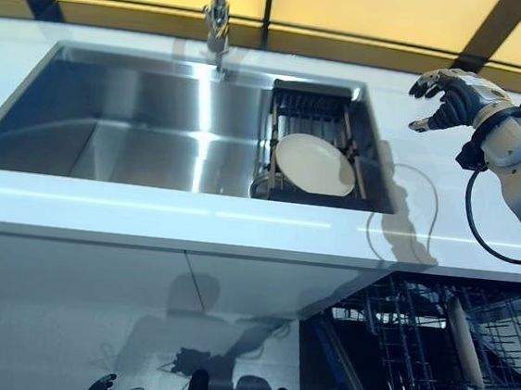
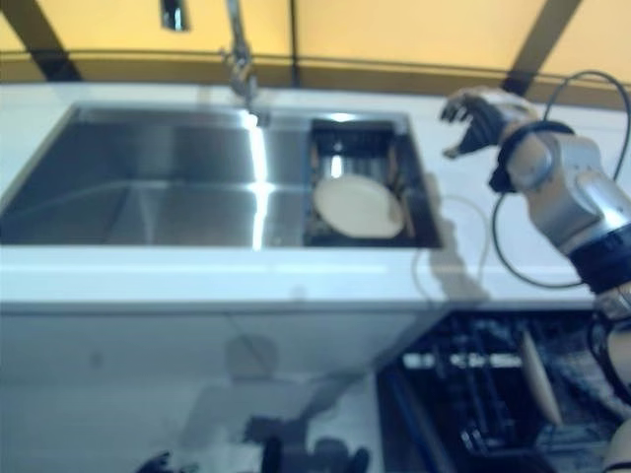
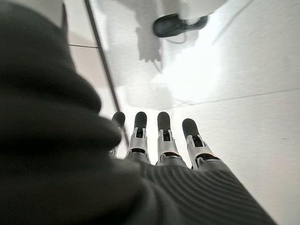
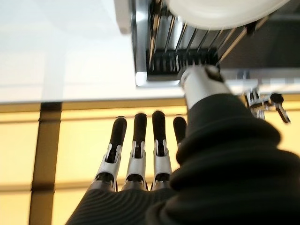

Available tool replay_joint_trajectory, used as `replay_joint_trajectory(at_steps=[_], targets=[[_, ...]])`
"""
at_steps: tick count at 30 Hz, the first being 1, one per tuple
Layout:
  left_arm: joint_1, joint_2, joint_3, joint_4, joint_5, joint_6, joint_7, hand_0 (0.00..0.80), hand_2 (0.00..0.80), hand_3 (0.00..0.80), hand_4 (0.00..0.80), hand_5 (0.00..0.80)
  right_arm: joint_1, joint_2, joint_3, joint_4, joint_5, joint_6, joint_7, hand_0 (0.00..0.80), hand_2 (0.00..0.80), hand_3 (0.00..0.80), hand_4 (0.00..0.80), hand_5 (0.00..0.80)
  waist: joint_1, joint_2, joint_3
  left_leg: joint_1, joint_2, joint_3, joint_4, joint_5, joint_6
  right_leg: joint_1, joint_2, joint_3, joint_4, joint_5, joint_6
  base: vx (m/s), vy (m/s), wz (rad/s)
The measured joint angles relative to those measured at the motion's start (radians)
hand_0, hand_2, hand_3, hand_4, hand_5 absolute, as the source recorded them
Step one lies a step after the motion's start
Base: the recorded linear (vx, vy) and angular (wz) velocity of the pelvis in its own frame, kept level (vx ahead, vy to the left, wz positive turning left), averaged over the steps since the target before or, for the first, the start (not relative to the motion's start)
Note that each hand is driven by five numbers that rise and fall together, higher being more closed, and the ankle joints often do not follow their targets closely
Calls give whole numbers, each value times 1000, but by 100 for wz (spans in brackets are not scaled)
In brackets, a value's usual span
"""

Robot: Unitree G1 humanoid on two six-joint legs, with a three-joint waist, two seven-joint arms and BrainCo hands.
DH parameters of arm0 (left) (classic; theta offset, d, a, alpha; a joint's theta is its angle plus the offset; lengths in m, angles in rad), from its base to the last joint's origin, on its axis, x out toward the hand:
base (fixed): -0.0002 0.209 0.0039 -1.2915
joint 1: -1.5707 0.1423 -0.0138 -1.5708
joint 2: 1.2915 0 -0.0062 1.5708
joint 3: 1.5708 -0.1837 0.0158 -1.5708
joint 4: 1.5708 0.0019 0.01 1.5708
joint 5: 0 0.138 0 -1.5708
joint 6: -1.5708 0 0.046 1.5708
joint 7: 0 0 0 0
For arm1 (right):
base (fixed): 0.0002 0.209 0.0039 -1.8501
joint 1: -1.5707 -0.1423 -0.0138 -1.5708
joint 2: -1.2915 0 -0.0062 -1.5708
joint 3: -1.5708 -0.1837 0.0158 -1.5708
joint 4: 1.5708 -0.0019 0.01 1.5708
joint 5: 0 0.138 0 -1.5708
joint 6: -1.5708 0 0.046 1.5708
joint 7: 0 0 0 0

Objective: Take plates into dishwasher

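Sink (image 1: pixel 137 126): brushed steel, satin sheen with bright streaks of reflection. Tap (image 1: pixel 218 14): polished metal, glossy. Bench (image 1: pixel 239 221): smooth white top, semi-gloss. Rack (image 1: pixel 317 117) in the sink: dark metal bars, dull. Plate (image 1: pixel 315 163): cream, smooth, soft glaze. Dishwasher basket (image 1: pixel 431 348): thin coated wire, dark grey. Floor (image 3: pixel 225 70): pale, satin, with soft glare. Right hand (image 1: pixel 453 96): silver metal-look fingers, matt dark tips, ribbed matt black cover. Left hand (image 3: pixel 159 140): same finish

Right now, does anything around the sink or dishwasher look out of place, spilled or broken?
Nothing stands out. One white plate leans in the rack inside the sink, the dishwasher basket is pulled out below, and the right hand hovers open over the counter.
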Motion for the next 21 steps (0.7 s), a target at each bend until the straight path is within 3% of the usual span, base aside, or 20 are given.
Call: replay_joint_trajectory(at_steps=[1,2,3,10,21], targets=[[-5,7,-6,-1,-9,-4,0,0,0,0,0,0,-47,14,21,37,0,9,-5,800,800,800,800,800,1,8,22,-22,-1,-14,1,7,-1,-14,-1,-14,0,0,0,1,-9,26],[-9,16,-18,-2,-11,-7,-1,0,0,0,0,0,-68,15,23,49,0,16,-9,596,596,596,596,596,2,13,38,-32,-1,-17,1,9,-2,-22,-1,-15,3,2,-2,9,-8,21],[-9,20,-17,-6,-13,-11,-1,0,0,0,0,0,-93,19,38,63,1,19,-16,0,0,0,0,0,9,18,54,-40,-1,-18,1,10,-2,-28,0,-16,3,2,-3,14,-3,7],[-15,24,-18,-22,-32,-28,-5,0,0,0,0,0,-164,37,53,81,5,27,-48,0,0,0,0,0,24,41,112,-63,-1,-38,-1,10,-2,-44,0,-30,3,2,-3,10,21,7],[-38,36,-18,-46,-38,-33,-21,0,0,0,0,0,-237,47,105,105,34,20,-68,0,0,0,0,0,26,41,129,-65,-2,-40,-1,15,-4,-44,-2,-39,3,2,-3,1,1,1]])
